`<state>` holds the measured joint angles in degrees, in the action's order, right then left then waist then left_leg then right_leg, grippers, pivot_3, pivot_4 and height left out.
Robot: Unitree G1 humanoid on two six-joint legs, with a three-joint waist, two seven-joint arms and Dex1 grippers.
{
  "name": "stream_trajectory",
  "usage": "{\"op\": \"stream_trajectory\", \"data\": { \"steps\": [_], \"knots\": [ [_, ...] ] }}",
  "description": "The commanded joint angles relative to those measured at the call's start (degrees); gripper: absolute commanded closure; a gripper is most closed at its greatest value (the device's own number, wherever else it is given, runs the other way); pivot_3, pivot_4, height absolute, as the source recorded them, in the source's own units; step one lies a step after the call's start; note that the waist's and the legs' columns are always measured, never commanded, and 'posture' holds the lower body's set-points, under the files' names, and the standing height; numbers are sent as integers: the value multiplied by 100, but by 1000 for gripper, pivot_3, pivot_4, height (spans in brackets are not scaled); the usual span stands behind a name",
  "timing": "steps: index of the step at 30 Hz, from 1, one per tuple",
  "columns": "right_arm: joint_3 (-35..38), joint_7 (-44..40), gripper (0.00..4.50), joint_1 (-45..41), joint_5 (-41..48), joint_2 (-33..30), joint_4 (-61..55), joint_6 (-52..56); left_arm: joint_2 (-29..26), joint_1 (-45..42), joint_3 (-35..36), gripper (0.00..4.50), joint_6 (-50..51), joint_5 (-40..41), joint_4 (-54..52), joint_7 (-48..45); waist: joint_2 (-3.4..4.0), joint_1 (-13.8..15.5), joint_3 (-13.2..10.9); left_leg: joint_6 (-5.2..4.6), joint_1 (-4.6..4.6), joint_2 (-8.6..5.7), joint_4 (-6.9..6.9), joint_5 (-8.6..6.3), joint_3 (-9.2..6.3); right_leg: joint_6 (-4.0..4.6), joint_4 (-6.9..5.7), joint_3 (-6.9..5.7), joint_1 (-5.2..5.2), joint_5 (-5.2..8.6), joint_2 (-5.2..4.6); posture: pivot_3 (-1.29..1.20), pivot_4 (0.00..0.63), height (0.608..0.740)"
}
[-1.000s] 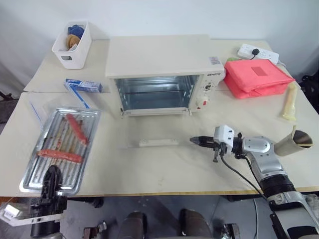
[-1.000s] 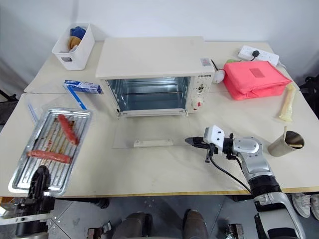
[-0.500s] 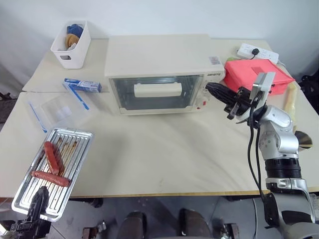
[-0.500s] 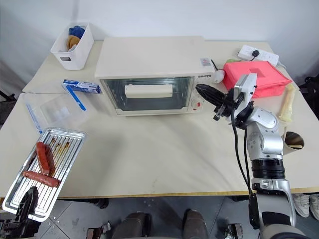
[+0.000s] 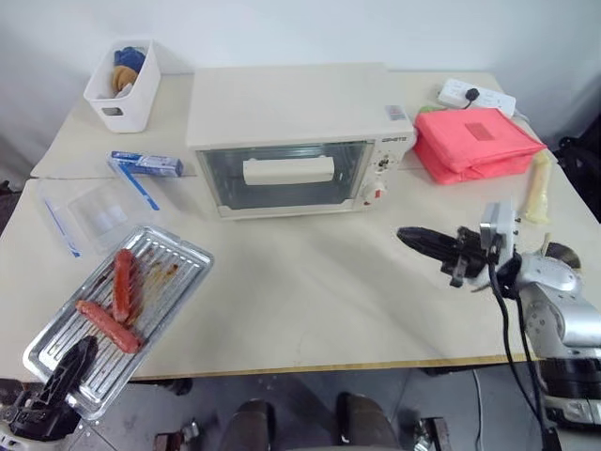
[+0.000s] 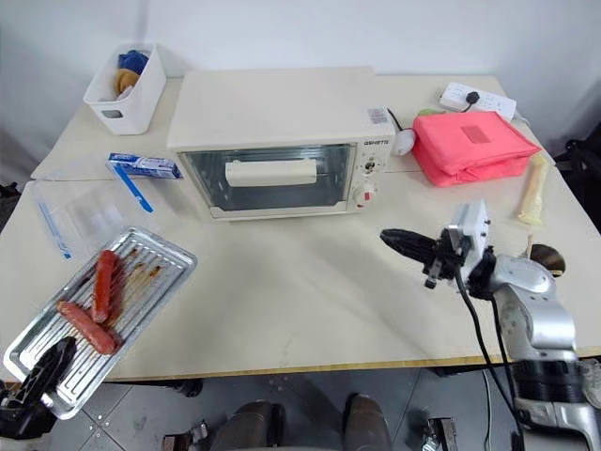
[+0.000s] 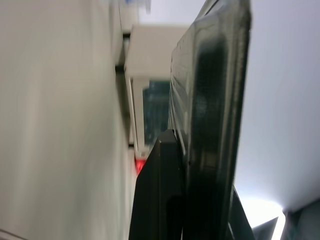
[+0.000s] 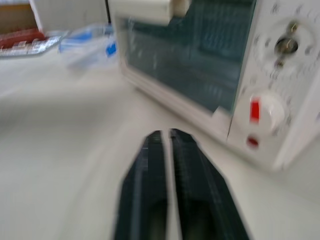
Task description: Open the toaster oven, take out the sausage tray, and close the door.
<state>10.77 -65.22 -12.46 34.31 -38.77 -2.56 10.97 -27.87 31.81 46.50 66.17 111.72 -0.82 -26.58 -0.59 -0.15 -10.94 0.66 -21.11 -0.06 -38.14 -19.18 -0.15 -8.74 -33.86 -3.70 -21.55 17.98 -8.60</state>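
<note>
The sausage tray (image 6: 99, 324) sat well left of the toaster oven (image 6: 277, 141), overhanging the tabletop (image 6: 300, 291) edge, pinched at its rim by the left hand (image 6: 42, 387). Thin, stiff and greasy, it looked slippery. The right hand (image 6: 404, 244) hovered empty, its fingers almost together.
</note>
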Motion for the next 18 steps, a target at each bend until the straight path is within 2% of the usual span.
{"op": "stream_trajectory", "data": {
  "steps": [1,9,13,15,18],
  "knots": [
    [236,-164,2883,584,-57,-170,-558,-242,-267,-338,-392,4500,-53,128,-702,360,2,22,-1,0,1,17,0,0,2,2,-1,5,0,-1,-2,0,150,740],
    [738,126,80,1633,38,-202,-1362,-196,-1305,-1517,-1498,4500,-39,98,-329,958,8,-12,-3,1,9,-2,-2,1,14,10,-10,18,-2,-8,4,0,150,740],
    [1118,348,31,2175,225,-181,-1916,-36,-1365,-3447,-2747,4500,-121,-182,-8,1852,23,157,-12,1,1,-13,-8,8,1,6,-15,13,-5,-10,3,0,150,740],
    [1304,392,31,2519,290,-200,-2211,35,-1287,-4218,-3171,4500,10,-605,269,1818,21,167,-10,2,-3,-16,-12,13,0,1,-27,15,-4,-15,4,0,150,740],
    [1469,385,31,2886,279,-238,-2476,63,-1185,-4925,-3567,4500,212,-1111,666,1647,19,150,-9,1,-1,-22,-10,14,24,-6,-47,13,-5,-19,6,0,150,740]
  ]
}}
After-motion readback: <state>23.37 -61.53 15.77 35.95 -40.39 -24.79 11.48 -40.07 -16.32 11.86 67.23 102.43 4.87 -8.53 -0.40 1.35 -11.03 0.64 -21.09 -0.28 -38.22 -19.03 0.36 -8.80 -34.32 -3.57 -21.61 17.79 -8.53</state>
